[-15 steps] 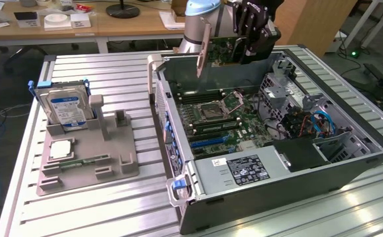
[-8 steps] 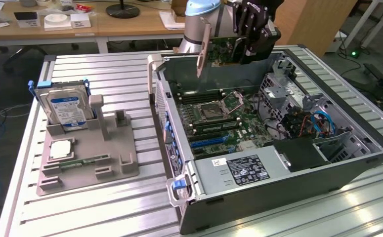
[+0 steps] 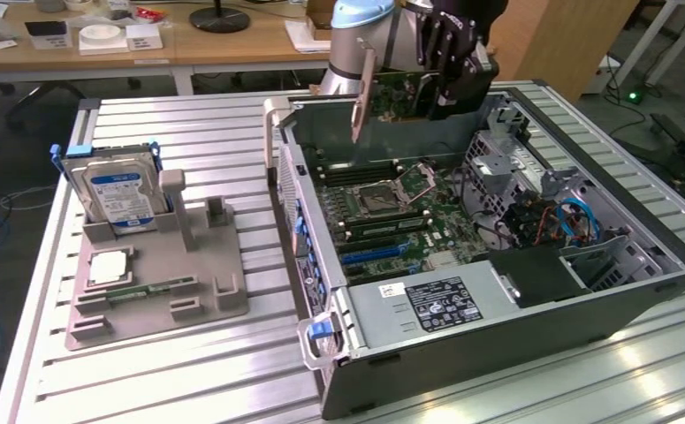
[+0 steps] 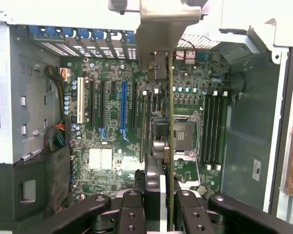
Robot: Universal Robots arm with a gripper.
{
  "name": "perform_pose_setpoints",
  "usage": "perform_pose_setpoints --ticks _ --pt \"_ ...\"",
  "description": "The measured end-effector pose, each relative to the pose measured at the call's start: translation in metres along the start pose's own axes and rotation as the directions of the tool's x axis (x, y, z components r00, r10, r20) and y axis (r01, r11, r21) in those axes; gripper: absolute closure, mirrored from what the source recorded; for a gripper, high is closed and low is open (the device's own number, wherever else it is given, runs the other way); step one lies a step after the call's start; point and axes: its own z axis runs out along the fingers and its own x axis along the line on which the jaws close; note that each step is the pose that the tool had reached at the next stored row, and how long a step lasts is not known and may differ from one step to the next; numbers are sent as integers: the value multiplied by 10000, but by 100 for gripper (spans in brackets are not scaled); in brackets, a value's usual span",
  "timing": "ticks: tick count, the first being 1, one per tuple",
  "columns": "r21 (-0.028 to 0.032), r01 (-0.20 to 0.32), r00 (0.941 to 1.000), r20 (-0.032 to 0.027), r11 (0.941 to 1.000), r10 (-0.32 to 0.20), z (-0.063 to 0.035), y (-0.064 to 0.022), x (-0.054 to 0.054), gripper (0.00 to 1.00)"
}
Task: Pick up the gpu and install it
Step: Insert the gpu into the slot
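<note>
The gpu, a green card with a metal bracket on one end, hangs upright above the open computer case, over its far end. My gripper is shut on the card's upper part. In the wrist view the gpu shows edge-on between the black fingers, with its bracket at the far end. Below it lies the motherboard with its blue slot and black slots off to one side of the card's edge.
On the exterior view's left a grey holder carries a silver hard drive, a processor and a memory stick. The power supply fills the case's near end. Cables and drive cages crowd the case's right side.
</note>
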Motion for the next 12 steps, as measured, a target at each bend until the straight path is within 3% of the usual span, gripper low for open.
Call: perform_pose_setpoints --ticks 4,8,12 --pt "14 -158 9999 -35 9999 159 32 1 2 72" --pt "-34 -192 9998 -73 9998 192 75 6 6 72" --pt "-36 -293 9994 -175 9996 292 122 10 8 72"
